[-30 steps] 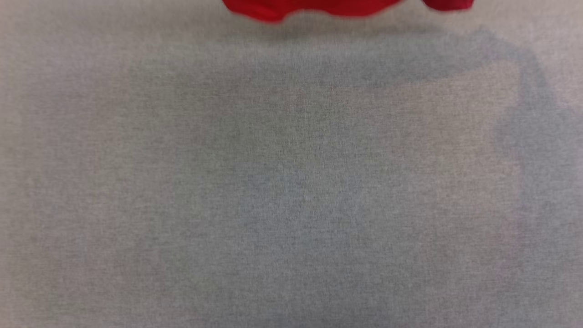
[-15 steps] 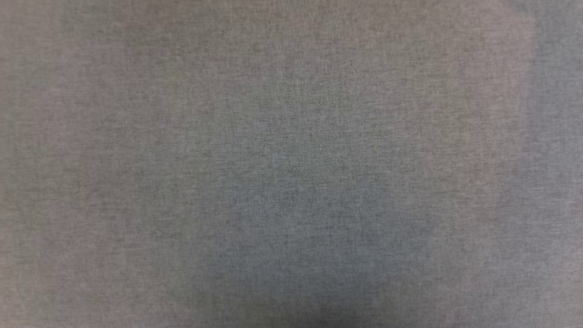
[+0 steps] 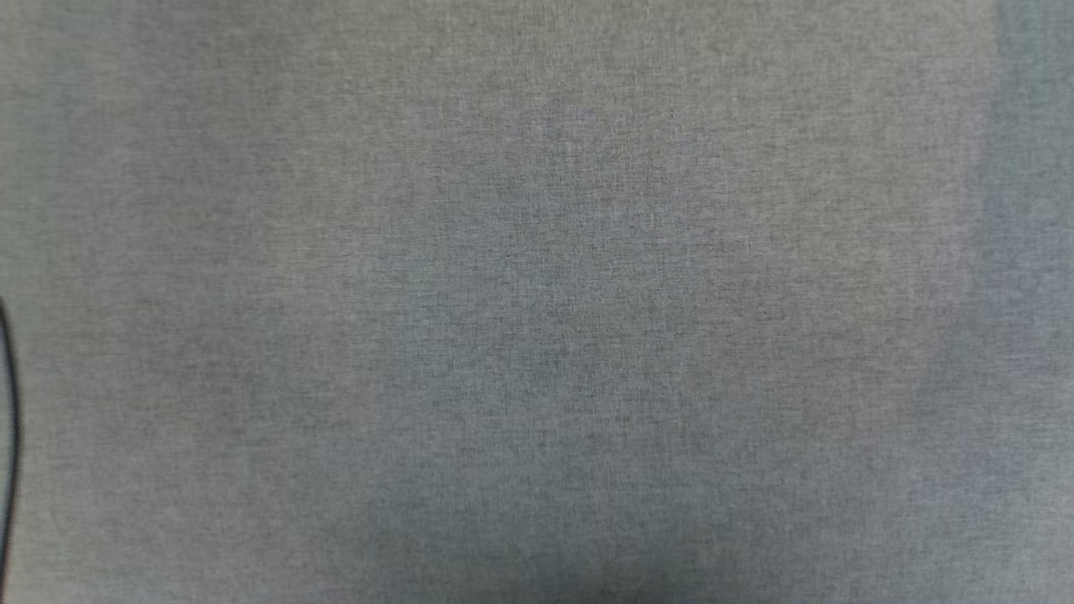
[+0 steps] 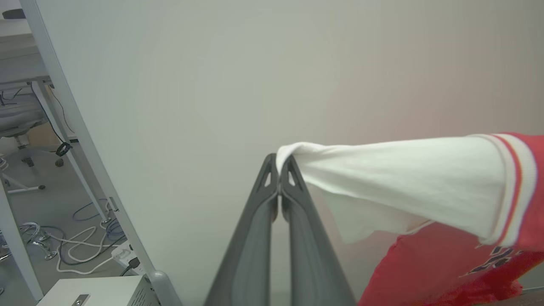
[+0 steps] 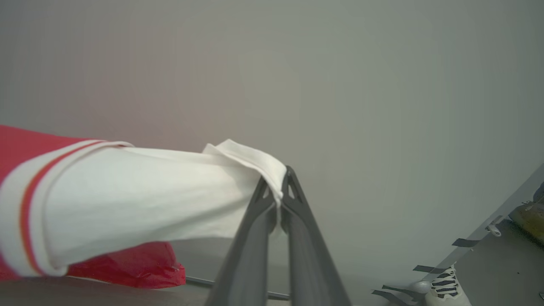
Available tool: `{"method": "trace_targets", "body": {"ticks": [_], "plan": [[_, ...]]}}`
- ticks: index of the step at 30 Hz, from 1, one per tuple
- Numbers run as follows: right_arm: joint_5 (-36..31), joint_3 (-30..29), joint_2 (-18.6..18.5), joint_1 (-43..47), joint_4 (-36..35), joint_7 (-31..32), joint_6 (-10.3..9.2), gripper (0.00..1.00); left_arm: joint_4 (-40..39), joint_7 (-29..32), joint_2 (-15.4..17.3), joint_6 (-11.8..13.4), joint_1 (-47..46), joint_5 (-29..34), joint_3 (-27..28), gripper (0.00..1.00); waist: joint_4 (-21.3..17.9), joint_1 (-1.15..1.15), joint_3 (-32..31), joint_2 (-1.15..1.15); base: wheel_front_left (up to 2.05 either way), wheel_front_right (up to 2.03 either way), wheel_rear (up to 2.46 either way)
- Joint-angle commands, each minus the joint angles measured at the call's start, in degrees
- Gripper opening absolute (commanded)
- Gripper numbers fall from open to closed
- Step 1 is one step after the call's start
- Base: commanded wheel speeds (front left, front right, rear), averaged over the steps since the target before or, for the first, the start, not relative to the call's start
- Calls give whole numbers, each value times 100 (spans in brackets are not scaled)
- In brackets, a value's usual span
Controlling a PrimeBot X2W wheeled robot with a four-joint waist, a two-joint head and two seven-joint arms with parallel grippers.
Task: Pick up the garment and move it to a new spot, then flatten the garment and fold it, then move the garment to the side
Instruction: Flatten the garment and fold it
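Note:
In the left wrist view my left gripper (image 4: 279,163) is shut on the tip of one white sleeve of the garment (image 4: 403,182). The sleeve stretches right to striped trim and the red body (image 4: 425,272), where part of a black print shows. My right gripper (image 5: 282,176) is shut on the other white sleeve of the garment (image 5: 127,195), pulled taut to the left. Below that sleeve, a red fold (image 5: 127,263) rests on the table.
Grey cloth table top (image 3: 537,302) spreads across the head view, with a thin dark cable (image 3: 10,419) at its left edge. The left wrist view shows a pale wall, a white box (image 4: 93,291) and floor cables (image 4: 80,246). A person's shoe (image 5: 444,289) stands at the right wrist view's lower right.
The head view has shifted. The garment's red hem at the top edge one second ago has left the picture, and a dark cable has come in at the left edge.

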Motion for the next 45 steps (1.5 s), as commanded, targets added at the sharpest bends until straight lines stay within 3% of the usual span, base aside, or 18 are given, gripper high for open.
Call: {"method": "trace_targets", "body": {"ticks": [1,10,16,30,37,39,42,43,45], "plan": [[75,42,-49,228,60,-32,-12,0,56,-70,-20,-11,283,-70,7,0,64,-1,-202,0,0,0,0],[721,419,-221,1765,228,483,-12,0,188,-132,-272,-27,2203,-589,-27,0,134,-1,-995,0,0,0,0],[1237,652,-482,2846,-60,1038,-12,0,40,126,-325,-16,3319,-732,-157,0,201,-1,-1559,0,0,0,0],[2196,336,-698,5082,-1009,2341,-12,0,-1272,1540,145,108,5735,-1181,-392,0,193,-1,-2600,0,0,0,0],[2419,-64,-914,6231,-1810,2999,-12,0,-2359,2375,391,405,6850,-1497,-406,0,179,-1,-2897,0,0,0,0],[2461,-681,-926,7269,-2709,3585,-12,0,-3335,2913,594,734,7673,-1726,-352,0,212,-1,-3012,0,0,0,0],[2365,-958,-913,7765,-3170,3918,-12,0,-3680,3053,688,854,8010,-1822,-292,0,224,-1,-3029,0,0,0,0],[2293,-1344,-764,8154,-3619,4260,-12,0,-3963,3165,750,942,8267,-1918,-245,0,237,-1,-3029,0,0,0,0],[2222,-1545,-643,8349,-3886,4477,-12,0,-4100,3282,776,941,8377,-1978,-286,0,244,-1,-3013,0,0,0,0]]}}
